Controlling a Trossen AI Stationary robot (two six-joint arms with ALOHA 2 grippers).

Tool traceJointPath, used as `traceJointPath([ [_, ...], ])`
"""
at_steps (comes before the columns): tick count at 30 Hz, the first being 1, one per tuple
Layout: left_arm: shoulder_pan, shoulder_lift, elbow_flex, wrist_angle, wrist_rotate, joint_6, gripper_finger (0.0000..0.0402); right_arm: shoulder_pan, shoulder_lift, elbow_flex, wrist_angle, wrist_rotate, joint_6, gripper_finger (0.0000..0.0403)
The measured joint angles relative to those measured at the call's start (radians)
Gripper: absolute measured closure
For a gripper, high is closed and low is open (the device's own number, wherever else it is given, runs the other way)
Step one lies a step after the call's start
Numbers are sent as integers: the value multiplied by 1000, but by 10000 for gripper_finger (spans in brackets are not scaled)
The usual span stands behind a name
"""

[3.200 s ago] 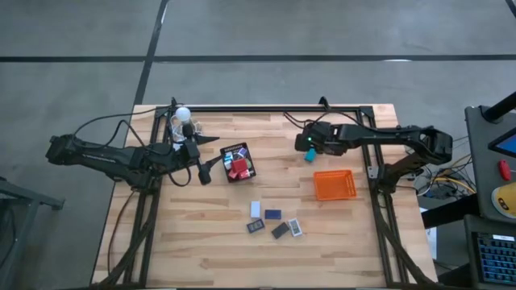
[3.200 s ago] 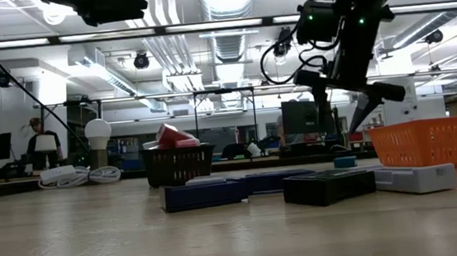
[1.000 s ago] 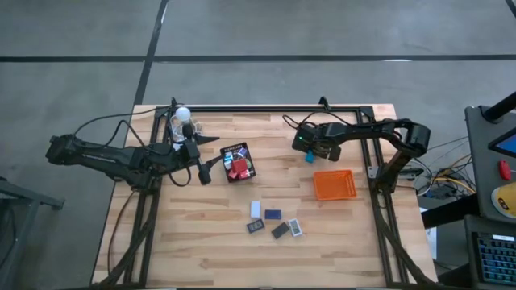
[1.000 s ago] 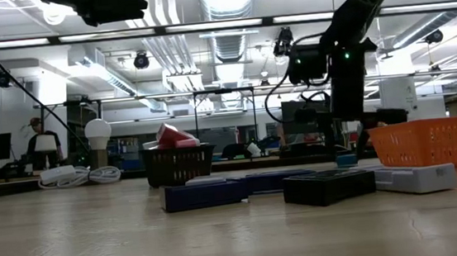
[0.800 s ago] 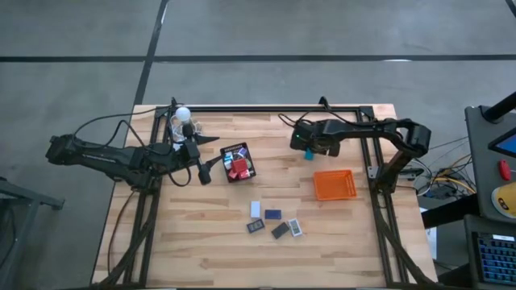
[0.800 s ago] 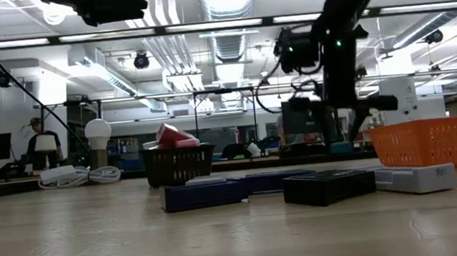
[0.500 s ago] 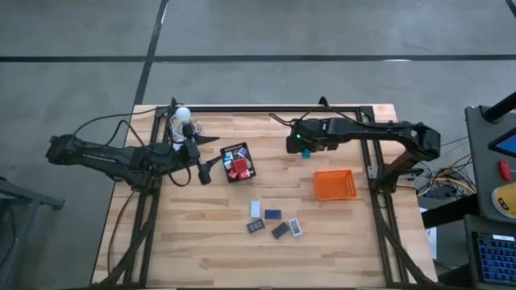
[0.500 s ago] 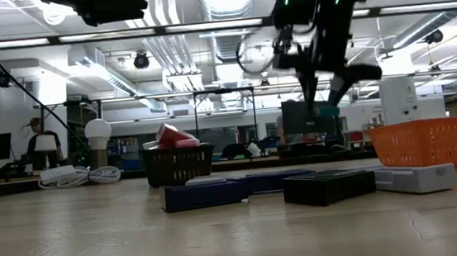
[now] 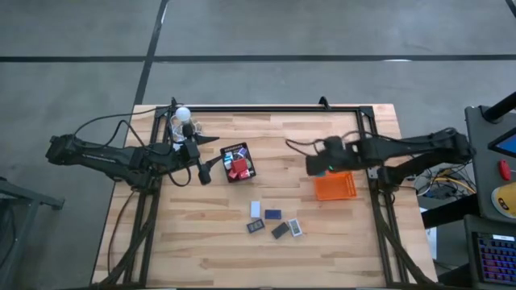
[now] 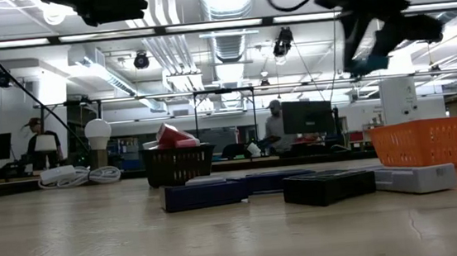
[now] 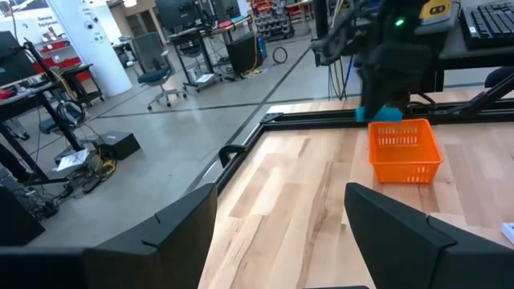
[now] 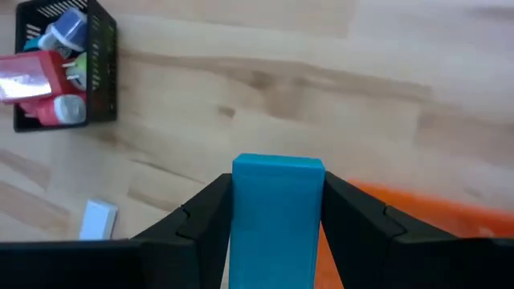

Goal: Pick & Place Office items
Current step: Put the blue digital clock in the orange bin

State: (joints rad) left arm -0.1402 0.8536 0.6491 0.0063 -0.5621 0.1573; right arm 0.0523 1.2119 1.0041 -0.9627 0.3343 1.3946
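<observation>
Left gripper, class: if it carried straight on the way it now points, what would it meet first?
The left gripper, open, looks across bare table toward the orange tray. That tray, with the right gripper holding a blue block above it, seems first, though depth is unclear.

A robotics lab is showing here: ceiling ducts [image 10: 229, 41] and strip lights are running overhead, monitors [image 10: 306, 117] are sitting on benches, office chairs [image 11: 157, 76] and cables are standing on concrete floor.

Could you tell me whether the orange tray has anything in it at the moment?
Apparently empty: the orange tray shows only bare orange floor from above; the right gripper holds a blue block above its edge.
</observation>
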Motion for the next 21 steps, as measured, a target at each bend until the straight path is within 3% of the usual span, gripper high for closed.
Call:
traceJointPath([
  [8,0,0,0,0,0,0,126,174,-78,-112,-36,50,265,236],
  [13,0,0,0,0,0,0,126,195,-75,-184,-35,27,384,236],
  [21,0,0,0,0,0,0,126,193,-43,-242,-24,-8,444,236],
])
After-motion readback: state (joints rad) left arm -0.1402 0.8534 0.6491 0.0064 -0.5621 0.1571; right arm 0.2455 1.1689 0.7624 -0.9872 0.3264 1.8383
